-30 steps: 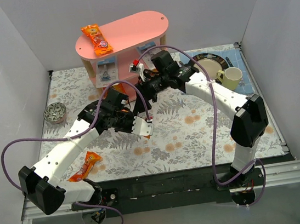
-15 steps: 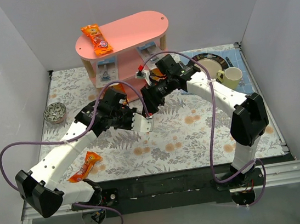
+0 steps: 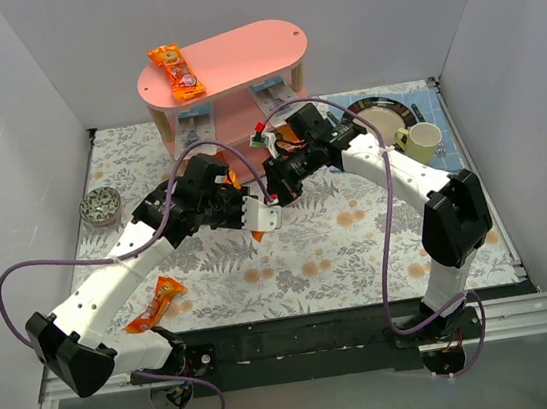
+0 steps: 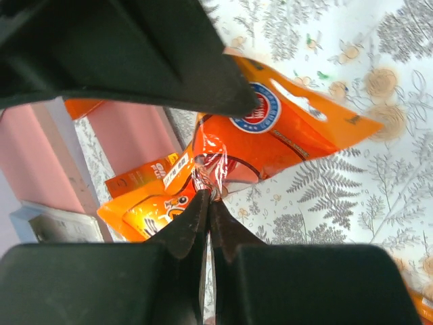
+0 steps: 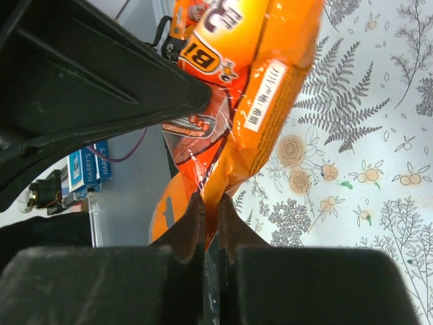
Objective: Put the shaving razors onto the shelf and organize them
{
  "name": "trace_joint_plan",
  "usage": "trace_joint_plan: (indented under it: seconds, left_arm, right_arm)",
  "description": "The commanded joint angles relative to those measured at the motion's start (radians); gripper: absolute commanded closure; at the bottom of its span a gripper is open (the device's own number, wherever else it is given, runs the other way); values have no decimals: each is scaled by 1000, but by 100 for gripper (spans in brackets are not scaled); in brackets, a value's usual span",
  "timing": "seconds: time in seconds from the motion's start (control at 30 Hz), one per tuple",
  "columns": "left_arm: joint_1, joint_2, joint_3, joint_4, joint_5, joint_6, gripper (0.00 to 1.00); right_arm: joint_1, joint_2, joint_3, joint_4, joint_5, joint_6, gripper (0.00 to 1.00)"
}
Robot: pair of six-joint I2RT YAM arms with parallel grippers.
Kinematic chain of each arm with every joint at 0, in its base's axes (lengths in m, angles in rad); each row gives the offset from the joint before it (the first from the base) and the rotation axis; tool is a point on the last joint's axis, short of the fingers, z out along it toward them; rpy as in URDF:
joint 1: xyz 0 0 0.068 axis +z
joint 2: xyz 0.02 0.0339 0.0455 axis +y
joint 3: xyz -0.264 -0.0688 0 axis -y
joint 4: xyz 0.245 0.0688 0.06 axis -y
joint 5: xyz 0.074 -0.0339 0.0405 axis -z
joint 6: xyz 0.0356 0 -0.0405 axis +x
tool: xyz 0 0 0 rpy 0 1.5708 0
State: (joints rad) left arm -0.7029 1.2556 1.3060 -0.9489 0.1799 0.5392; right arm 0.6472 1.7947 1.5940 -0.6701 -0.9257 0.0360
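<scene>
only the wrist views show it — left jaws and right jaws both pinch the orange bag (image 4: 291, 128).

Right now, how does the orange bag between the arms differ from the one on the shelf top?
Grip: held orange bag is pinched by the left pincer and right pincer, creased at the grips; shelf-top orange bag lies flat, untouched.
Place: held orange bag is in the air in front of the shelf; shelf-top orange bag rests at the top board's left end.
Both: orange crinkly packs.
</scene>
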Motion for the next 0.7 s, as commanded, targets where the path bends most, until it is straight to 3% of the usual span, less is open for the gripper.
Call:
trace_joint_plan:
  seconds: [0.0, 0.03, 0.13, 0.23, 0.27, 0.43, 0.53, 0.67]
  left_arm:
    - [-3, -56, 6, 218, -103, -180, 98]
    - [11, -67, 4, 257, -124, -244, 84]
    - [98, -133, 30, 402, -142, -353, 56]
    - [219, -203, 44, 596, -119, -488, 41]
    - [238, -215, 41, 687, -126, -508, 32]
    - [315, -170, 144, 693, -149, -584, 28]
    - [329, -170, 121, 699, -129, -585, 27]
    - [329, -174, 73, 717, -126, -590, 27]
  right_arm:
    - [-55, -81, -35, 24, -13, -2, 99]
    - [-70, -90, -40, 35, -30, -2, 99]
    - [-130, -136, -45, 59, -146, 1, 99]
    - [-190, -175, -10, 89, -273, -1, 99]
    - [-216, -185, 6, 86, -307, -1, 99]
    - [-299, -190, 135, 157, -482, 111, 99]
    - [-349, -183, 144, 468, -544, 385, 99]
    - [-399, -71, 378, 468, -558, 386, 99]
